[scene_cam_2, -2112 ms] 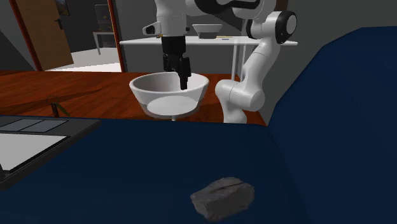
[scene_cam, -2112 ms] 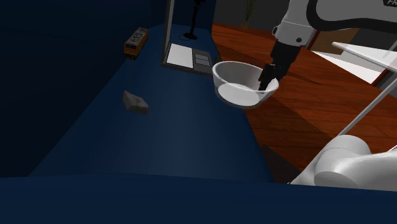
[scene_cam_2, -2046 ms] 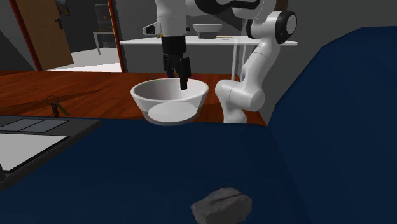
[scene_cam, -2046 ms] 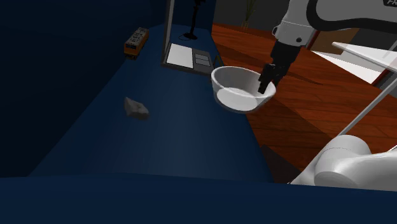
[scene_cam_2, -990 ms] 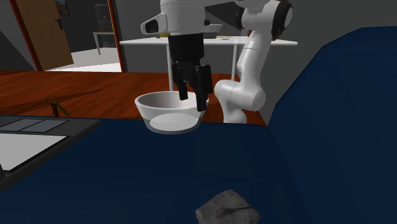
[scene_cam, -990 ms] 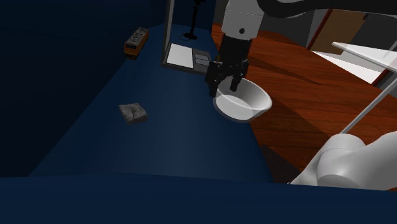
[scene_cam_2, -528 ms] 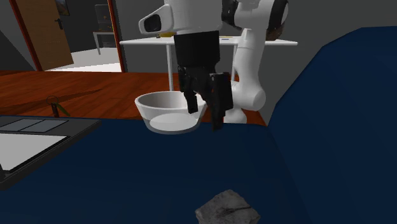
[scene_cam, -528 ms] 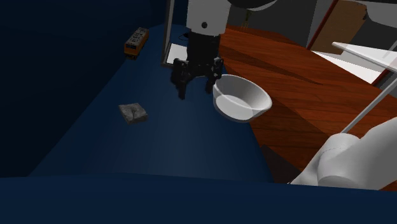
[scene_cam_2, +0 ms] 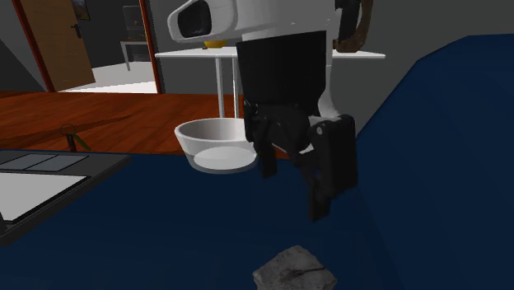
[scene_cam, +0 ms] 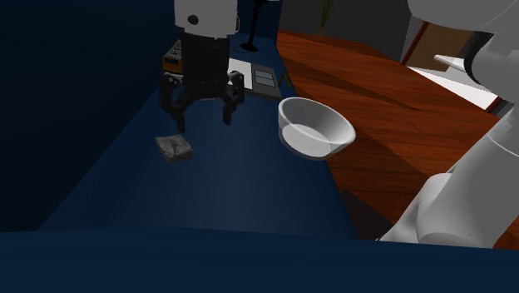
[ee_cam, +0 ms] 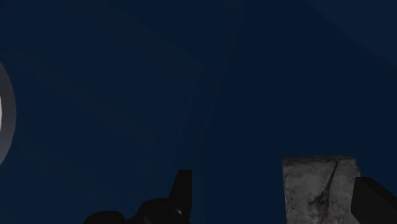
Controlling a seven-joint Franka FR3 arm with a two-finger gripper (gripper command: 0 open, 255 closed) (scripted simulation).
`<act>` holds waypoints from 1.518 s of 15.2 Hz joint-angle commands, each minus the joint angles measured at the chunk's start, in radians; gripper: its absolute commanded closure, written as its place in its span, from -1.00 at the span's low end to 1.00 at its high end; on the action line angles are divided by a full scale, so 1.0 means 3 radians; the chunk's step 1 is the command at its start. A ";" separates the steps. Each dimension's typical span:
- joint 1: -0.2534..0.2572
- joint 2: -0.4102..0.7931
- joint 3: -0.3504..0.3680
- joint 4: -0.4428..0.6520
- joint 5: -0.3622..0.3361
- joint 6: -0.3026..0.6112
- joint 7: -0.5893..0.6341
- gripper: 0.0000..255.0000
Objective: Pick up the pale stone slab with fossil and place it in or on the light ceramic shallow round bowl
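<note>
The slab (scene_cam: 175, 148) lies flat near the middle of the blue surface (scene_cam: 249, 191), not yet picked up, so I judge that grasp, carry and placing are all still to do. The claw (scene_cam: 201, 119) hangs above it, spread wide and empty. In the wrist view the slab sits between the fingers, off-centre, nearer one. The bowl (scene_cam: 320, 143) stands well apart at the surface's edge.

Wrist view: the frame edge cuts off the stone slab (ee_cam: 321, 188) and all but a sliver of the white bowl (ee_cam: 4, 121). Second exterior view: the gripper (scene_cam_2: 292, 191) covers the bowl's right side; the slab runs off the lower edge. Shoulder view: yellow object (scene_cam: 169, 62) partly behind the gripper, unidentifiable.
</note>
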 commanded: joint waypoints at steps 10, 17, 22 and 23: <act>0.0161 0.0438 0.0104 0.0194 -0.0169 0.0221 0.0295 -1.00; 0.0160 0.0434 0.0104 0.0164 -0.0167 0.0248 0.0293 -1.00; 0.0157 0.0429 0.0103 0.0159 -0.0165 0.0248 0.0289 1.00; 0.0157 0.0429 0.0103 0.0162 -0.0164 0.0244 0.0288 1.00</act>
